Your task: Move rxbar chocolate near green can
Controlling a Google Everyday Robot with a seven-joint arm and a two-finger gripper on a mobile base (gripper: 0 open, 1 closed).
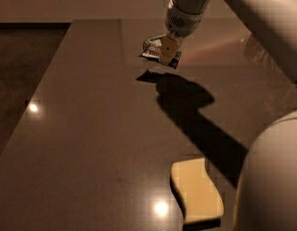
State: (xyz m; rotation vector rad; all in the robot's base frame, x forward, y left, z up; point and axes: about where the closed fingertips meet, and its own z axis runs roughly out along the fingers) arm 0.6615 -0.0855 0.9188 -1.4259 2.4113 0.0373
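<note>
Claw (165, 59) above table (90, 129), clasping black-wrapped rxbar chocolate (150, 55)

tool (168, 52) over far table (90, 129) | rxbar chocolate (150, 55) in tool | sponge (196, 191) front-right

Glossy brown table (90, 143) w/ 2 light glints (33, 108), dark floor (18, 61) beside.

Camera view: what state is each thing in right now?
pincer: shut on the rxbar chocolate, over the far part of the table.
rxbar chocolate: gripped, raised off the table, its shadow beneath.
green can: mostly hidden behind the pincer, only a silver end showing.
yellow sponge: lying flat, ungripped, near side.
</note>
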